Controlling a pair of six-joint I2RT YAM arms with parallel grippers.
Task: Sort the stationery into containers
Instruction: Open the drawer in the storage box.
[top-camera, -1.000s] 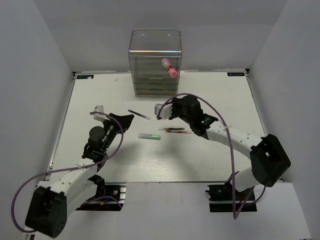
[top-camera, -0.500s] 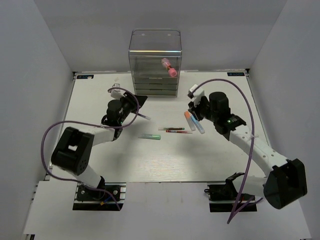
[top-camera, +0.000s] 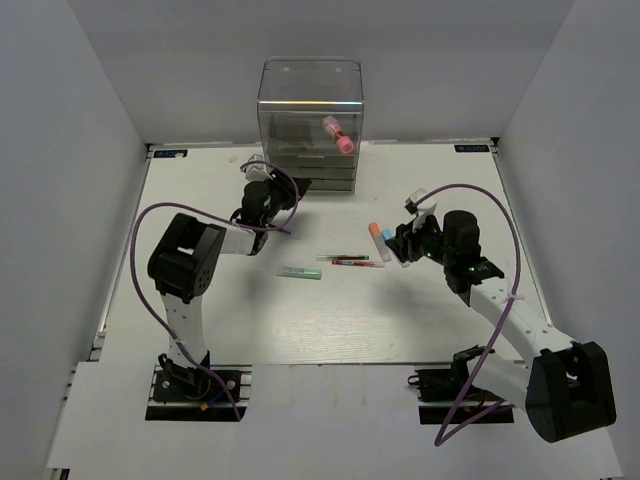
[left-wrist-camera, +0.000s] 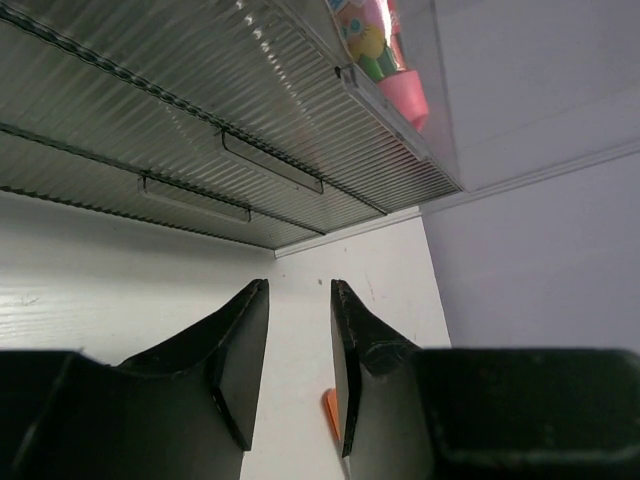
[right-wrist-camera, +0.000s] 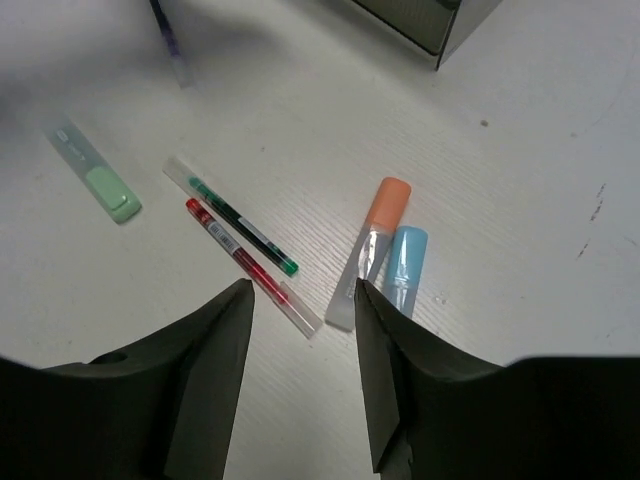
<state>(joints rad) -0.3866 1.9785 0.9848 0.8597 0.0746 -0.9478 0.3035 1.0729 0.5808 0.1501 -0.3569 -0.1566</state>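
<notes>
The containers are a clear cabinet (top-camera: 310, 125) of stacked grey drawers (left-wrist-camera: 200, 110) at the back of the table. A chunky pink marker (top-camera: 338, 135) (left-wrist-camera: 375, 40) lies in its clear compartment above the drawers. My left gripper (top-camera: 290, 190) (left-wrist-camera: 300, 290) is open and empty, low in front of the lower drawers. My right gripper (top-camera: 399, 247) (right-wrist-camera: 303, 290) is open above the table. The red pen (right-wrist-camera: 240, 260) has its clear end under the gap. Orange-capped (right-wrist-camera: 375, 250) and blue-capped (right-wrist-camera: 405, 265) markers lie beside the right finger. A green pen (right-wrist-camera: 240, 225), a green-capped marker (top-camera: 300, 272) (right-wrist-camera: 100, 180) and a thin dark pen (top-camera: 275, 228) lie further left.
The white table (top-camera: 330, 320) is walled on three sides by grey panels. Both arm bases sit at its near edge. The left arm's purple cable (top-camera: 140, 270) loops out over the table's left side.
The left arm swung from the table's left up to the cabinet front. The right arm pulled back to the right, its jaws opened, and the orange- and blue-capped markers now lie beside it.
</notes>
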